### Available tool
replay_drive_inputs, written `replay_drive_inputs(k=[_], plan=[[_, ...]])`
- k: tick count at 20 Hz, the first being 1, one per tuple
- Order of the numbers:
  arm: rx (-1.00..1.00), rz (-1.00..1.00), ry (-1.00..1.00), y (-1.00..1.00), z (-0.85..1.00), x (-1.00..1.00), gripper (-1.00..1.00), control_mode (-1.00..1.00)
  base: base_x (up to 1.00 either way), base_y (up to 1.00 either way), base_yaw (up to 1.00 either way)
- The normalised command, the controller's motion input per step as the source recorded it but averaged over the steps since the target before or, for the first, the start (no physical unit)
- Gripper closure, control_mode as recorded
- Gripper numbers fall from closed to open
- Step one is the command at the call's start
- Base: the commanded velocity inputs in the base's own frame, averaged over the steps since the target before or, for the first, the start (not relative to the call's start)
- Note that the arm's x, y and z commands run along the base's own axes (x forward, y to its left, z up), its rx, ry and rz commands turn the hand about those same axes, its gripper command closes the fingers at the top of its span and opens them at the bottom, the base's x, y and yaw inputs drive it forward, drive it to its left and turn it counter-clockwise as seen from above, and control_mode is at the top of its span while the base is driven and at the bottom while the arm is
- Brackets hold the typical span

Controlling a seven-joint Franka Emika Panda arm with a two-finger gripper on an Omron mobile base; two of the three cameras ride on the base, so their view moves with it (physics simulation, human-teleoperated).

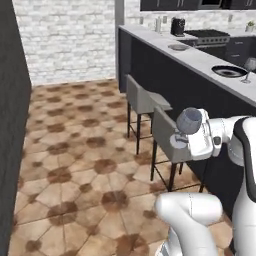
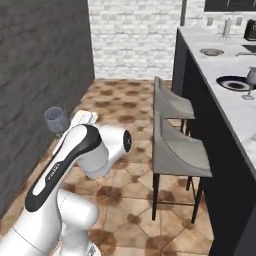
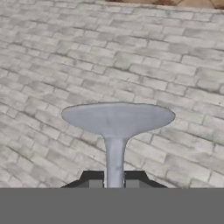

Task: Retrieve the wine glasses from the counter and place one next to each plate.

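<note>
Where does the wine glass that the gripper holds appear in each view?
Left base view: held glass right of centre, at the arm's end, in front of the stools.
Right base view: held glass at the left, against the dark wall.
Hand view: its foot and stem at centre.
Shared landmark: brick wall.

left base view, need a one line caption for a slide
Gripper shut on a wine glass beside the stools; second glass stands by a plate on the counter.
</note>
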Motion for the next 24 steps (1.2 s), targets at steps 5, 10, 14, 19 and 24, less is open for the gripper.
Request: replay_drive_inputs(k=[5, 10, 14, 19, 24], plan=[[0.0, 0.0, 0.0, 0.0, 0.0, 0.0, 1.0, 1.0, 0.98, 1.0, -0.4], [0.0, 0.0, 0.0, 0.0, 0.0, 0.0, 1.0, 1.0, 1.0, 1.0, -0.5], [0.0, 0.0, 0.0, 0.0, 0.0, 0.0, 1.0, 1.0, 0.75, 1.0, -0.49], [0.0, 0.0, 0.0, 0.0, 0.0, 0.0, 1.0, 1.0, 0.55, 1.0, -0.46], [0.0, 0.0, 0.0, 0.0, 0.0, 0.0, 1.0, 1.0, 0.73, 1.0, -0.5]])
